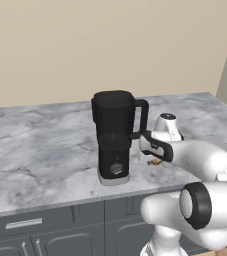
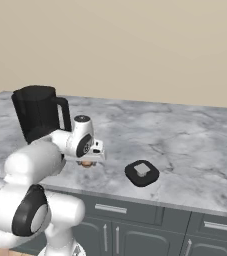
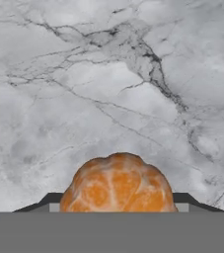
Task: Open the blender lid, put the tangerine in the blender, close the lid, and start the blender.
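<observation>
The tall black blender [image 1: 114,135] stands on the marble counter [image 1: 40,150] with its jar open at the top; it is also at the left of the right base view as the blender [image 2: 39,117]. The blender lid [image 2: 142,173], black with a grey square cap, lies flat on the counter to the right of the arm. The tangerine [image 3: 118,185] sits low on the counter just right of the blender's base, a sliver of it showing as the tangerine [image 1: 155,162] under the hand. My gripper [image 3: 117,203] points down, its fingers pressed against both sides of the fruit.
A beige wall runs behind the counter. Grey drawers with metal handles [image 2: 111,208] sit below its front edge. Bare marble stretches left of the blender and right of the lid.
</observation>
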Robot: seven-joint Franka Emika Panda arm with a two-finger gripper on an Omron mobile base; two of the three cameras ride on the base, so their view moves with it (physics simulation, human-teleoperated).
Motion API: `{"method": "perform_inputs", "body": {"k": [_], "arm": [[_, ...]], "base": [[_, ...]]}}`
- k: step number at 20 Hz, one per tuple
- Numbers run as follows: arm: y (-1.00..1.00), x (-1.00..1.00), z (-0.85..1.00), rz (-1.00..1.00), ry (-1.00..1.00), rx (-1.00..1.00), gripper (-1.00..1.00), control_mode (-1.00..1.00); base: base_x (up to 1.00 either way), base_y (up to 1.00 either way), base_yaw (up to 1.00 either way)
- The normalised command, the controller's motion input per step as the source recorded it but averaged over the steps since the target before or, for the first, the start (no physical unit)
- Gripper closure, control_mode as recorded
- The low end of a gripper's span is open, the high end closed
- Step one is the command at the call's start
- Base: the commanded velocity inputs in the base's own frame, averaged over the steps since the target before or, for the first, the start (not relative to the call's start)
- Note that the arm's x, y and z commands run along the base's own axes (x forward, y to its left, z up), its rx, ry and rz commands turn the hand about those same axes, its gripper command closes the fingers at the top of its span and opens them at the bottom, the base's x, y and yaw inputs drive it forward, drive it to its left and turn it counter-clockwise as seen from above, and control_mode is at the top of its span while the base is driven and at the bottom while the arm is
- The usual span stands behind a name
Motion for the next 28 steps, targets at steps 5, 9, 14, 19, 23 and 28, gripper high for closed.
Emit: {"method": "perform_inputs", "body": {"k": [5, 9, 14, 19, 23, 28], "arm": [[0.00, -0.07, 0.98, 0.00, -0.12, 0.00, 1.00, -1.00], [0.00, -0.10, 1.00, 0.00, -0.17, 0.00, 1.00, -1.00], [0.00, -0.13, 1.00, 0.00, -0.21, -0.01, 1.00, -1.00], [0.02, -0.17, 1.00, 0.00, -0.27, -0.02, 1.00, -1.00], [0.23, -0.18, 1.00, 0.00, -0.30, -0.06, 1.00, -1.00], [0.60, -0.03, 0.94, 0.00, -0.30, -0.07, 1.00, -1.00]], "base": [[0.00, 0.00, 0.00], [0.00, 0.00, 0.00], [0.00, 0.00, 0.00], [0.00, 0.00, 0.00], [0.00, 0.00, 0.00], [0.00, 0.00, 0.00]]}}
